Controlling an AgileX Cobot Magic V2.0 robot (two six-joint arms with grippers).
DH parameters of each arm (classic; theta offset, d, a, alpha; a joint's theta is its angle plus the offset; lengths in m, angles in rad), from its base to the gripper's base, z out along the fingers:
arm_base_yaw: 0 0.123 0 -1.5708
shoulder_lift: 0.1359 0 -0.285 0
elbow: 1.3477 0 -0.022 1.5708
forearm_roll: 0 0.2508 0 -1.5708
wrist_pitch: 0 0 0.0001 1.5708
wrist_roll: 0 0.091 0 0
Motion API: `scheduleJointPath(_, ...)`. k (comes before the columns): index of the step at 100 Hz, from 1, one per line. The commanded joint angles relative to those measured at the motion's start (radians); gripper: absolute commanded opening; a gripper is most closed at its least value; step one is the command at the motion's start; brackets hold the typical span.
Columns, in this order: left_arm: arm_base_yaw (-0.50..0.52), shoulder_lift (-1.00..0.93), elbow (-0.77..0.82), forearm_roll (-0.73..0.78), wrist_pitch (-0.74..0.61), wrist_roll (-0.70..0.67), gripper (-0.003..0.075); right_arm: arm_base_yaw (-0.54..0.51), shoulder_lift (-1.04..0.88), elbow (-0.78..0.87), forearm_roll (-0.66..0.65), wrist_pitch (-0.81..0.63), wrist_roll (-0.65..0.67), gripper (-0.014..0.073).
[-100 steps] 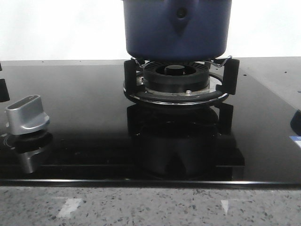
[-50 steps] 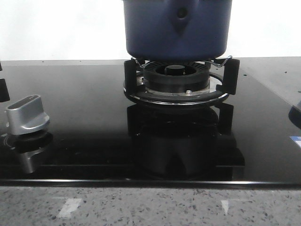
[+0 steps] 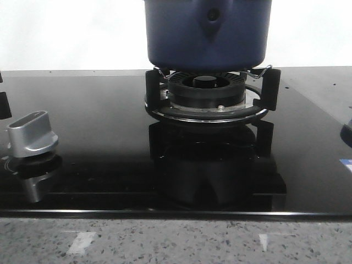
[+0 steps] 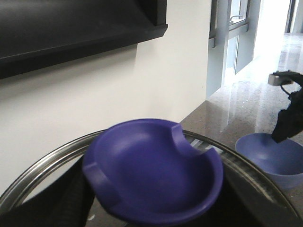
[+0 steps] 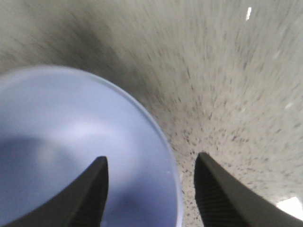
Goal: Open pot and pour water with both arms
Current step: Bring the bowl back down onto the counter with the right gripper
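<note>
The speckled grey stone counter [image 3: 176, 242] is carrying a glossy black glass cooktop [image 3: 93, 137] that is filling most of the front view. At the far middle of that cooktop, the large round dark-blue pot [image 3: 207, 33] with straight sides is sitting on the black metal burner grate [image 3: 212, 96], its triangular handle mount with one hole facing the camera; the pot's top is running out of the picture. At the near left, a silver knob [image 3: 32, 135] is standing on the glass and mirroring in it.

In the left wrist view, a round lid with a shiny metal rim [image 4: 42, 165] is filling the lower part, and a dark-blue dished handle [image 4: 154, 182] with two notches is sitting at its middle. The left tool itself is pinching that handle and holding the lid. Beyond the lid, a light-blue bowl [image 4: 272, 158] is resting on the counter, with the right arm's dark tool [image 4: 289, 113] hanging just over it.

In the right wrist view, the right tool [image 5: 150, 189] is standing spread, its two black fingers [image 5: 92, 194] apart over the bowl's rim and holding nothing.
</note>
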Motion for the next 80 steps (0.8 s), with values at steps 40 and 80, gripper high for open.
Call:
scheduleJointPath(40, -0.195, 0.119, -0.034, -0.091, 0.001, -0.001, 0.0218, 0.018, -0.292, -0.112, 0.036, 0.025, -0.009, 0.0371)
scheduleJointPath(80, -0.259, 0.199, -0.034, -0.160, -0.038, 0.107, 0.0218, 0.030, -0.313, -0.112, 0.036, 0.050, -0.009, 0.0371)
